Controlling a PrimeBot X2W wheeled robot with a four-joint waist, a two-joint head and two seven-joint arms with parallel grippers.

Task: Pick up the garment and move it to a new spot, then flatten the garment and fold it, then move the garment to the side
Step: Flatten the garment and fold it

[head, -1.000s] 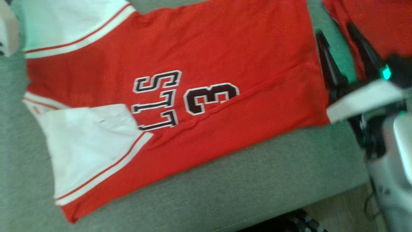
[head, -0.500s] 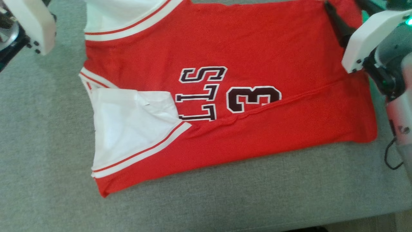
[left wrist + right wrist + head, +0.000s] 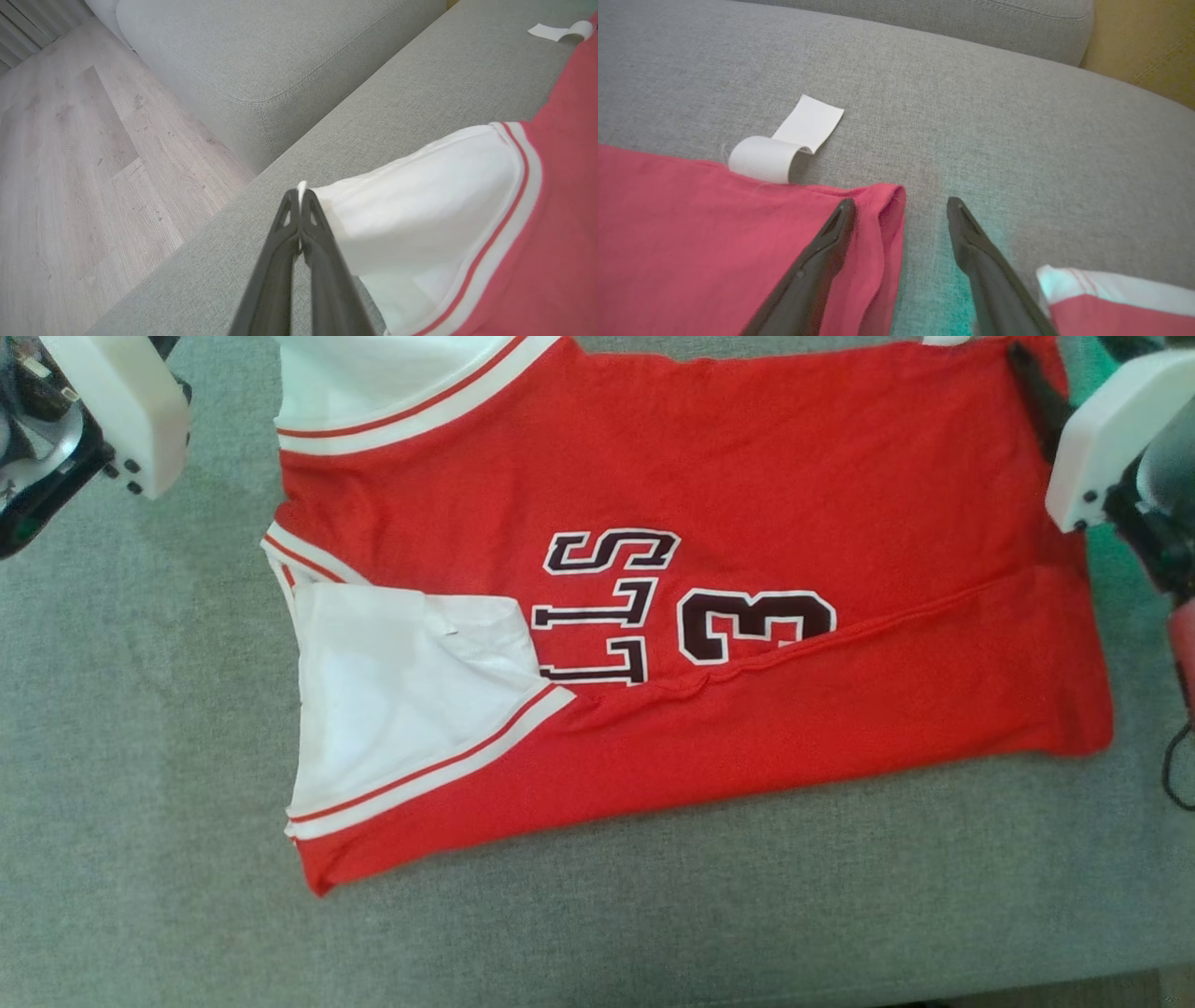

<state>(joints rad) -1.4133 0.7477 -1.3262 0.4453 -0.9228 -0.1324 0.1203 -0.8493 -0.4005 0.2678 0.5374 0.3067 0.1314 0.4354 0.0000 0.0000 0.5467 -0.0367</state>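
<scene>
Right hand (image 3: pixel 901 201) now at garment (image 3: pixel 691 228) — tag (image 3: pixel 784 144) beyond

You face a grey woven upholstered seat (image 3: pixel 653 915). Beside it stands a second grey cushion (image 3: pixel 261 51) with a stitched seam, on pale wood-plank floor (image 3: pixel 70 163). A yellow surface (image 3: pixel 1143 37) lies beyond.

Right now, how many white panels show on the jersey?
2. In the head view, the far panel is at the top left of the jersey, cut by the frame edge; the near panel is lower left. Folds may hide more.
</scene>
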